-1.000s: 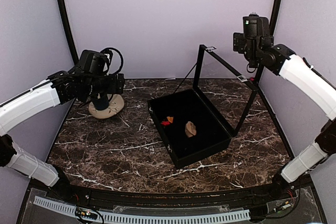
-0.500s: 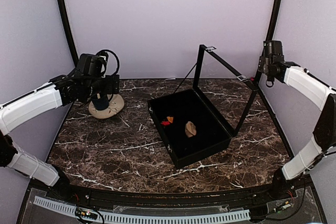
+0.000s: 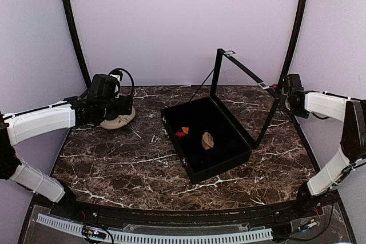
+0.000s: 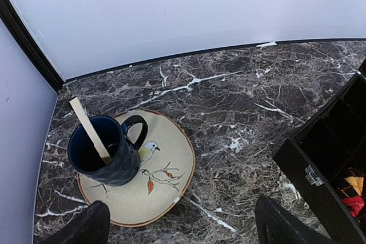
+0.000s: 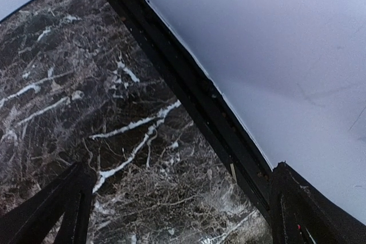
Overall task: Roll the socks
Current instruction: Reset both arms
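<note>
Both socks lie as small bundles inside the open black box (image 3: 197, 171) mid-table: the tan-brown one (image 3: 207, 140) and the black one with red and orange diamonds (image 3: 183, 132). A corner of the argyle sock (image 4: 351, 190) shows at the right edge of the left wrist view. My left gripper (image 3: 126, 107) hangs low at the back left, over the plate's right edge, open and empty (image 4: 183, 230). My right gripper (image 3: 293, 100) is low at the far right by the wall post, open and empty (image 5: 183, 210). Both are well away from the socks.
A dark blue mug (image 4: 108, 152) with a wooden stick in it stands on a round bird-painted plate (image 4: 166, 181) at the back left. The box's raised lid frame (image 3: 240, 70) stands at the back right. A black corner post (image 5: 194, 92) runs beside the right gripper.
The right arm swung from high beside the lid frame out to the right wall and down. The left arm sank lower over the plate. The socks stayed put.
</note>
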Robot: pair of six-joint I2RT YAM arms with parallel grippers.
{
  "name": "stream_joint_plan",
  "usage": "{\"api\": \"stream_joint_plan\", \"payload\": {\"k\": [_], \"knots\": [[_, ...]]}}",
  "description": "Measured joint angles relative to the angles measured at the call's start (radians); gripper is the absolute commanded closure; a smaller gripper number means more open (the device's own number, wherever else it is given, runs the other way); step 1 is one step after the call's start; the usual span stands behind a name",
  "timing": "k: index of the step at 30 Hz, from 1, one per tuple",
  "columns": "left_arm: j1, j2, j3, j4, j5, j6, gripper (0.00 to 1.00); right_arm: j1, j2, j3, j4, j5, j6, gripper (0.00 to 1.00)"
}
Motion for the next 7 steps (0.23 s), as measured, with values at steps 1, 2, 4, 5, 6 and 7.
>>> {"api": "stream_joint_plan", "payload": {"k": [1,2,4,5,6,7], "knots": [[0.002,0.0,-0.009,0.013,0.001,0.005,0.09,0.0,-0.008,-0.019,0.0,-0.006,0.006,0.0],[0.004,0.0,-0.018,0.027,0.002,0.011,0.09,0.0,-0.018,-0.034,-0.001,-0.011,0.01,0.0],[0.006,0.0,-0.035,0.054,0.003,0.019,0.09,0.0,-0.049,-0.058,0.0,-0.02,0.014,0.0],[0.011,0.001,-0.04,0.062,0.004,0.023,0.09,0.002,-0.068,-0.07,0.004,-0.023,0.014,0.0],[0.013,0.001,-0.048,0.077,0.006,0.028,0.09,0.003,-0.088,-0.08,0.008,-0.025,0.012,0.0],[0.014,0.001,-0.056,0.092,0.007,0.034,0.09,0.007,-0.115,-0.094,0.019,-0.031,0.01,0.0]]}}
